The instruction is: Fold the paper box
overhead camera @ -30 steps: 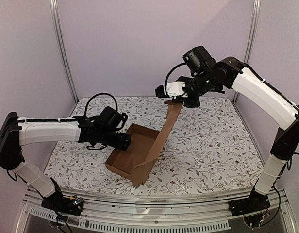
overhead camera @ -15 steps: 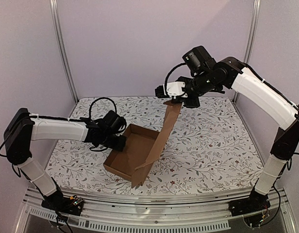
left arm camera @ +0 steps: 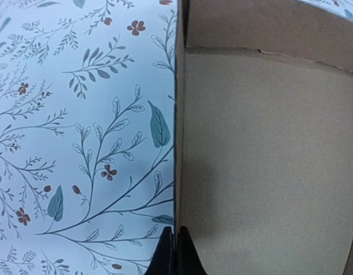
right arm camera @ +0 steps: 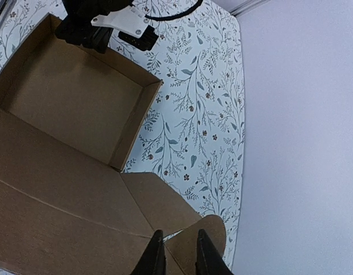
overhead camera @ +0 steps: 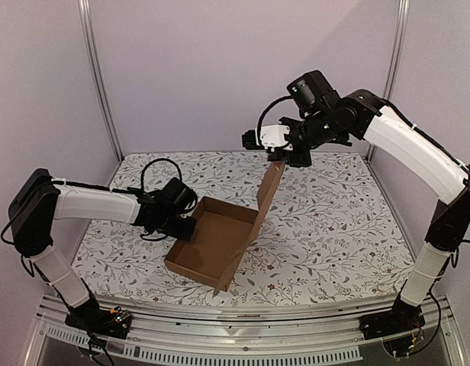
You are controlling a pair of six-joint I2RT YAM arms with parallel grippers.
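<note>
The paper box (overhead camera: pixel 212 244) lies as a shallow brown cardboard tray in the middle of the table, and its lid panel (overhead camera: pixel 270 187) stands up steeply from the right side. My left gripper (overhead camera: pixel 187 227) is low at the tray's left wall. In the left wrist view it (left arm camera: pixel 175 252) is shut on that wall's thin upper edge (left arm camera: pixel 179 143), one finger on each side. My right gripper (overhead camera: pixel 281 158) hangs high at the lid's top edge. In the right wrist view its fingers (right arm camera: pixel 177 255) stand slightly apart over the lid's rounded tab (right arm camera: pixel 214 232).
A floral cloth (overhead camera: pixel 334 221) covers the table. Metal posts (overhead camera: pixel 98 76) and lilac walls close in the back and sides. A metal rail (overhead camera: pixel 243 335) runs along the near edge. The left arm's cable (overhead camera: pixel 155 164) loops above the cloth.
My left gripper has closed onto the tray's left wall. My right gripper's fingers, shut on the lid's top before, have parted slightly. The lid stands a little more upright.
</note>
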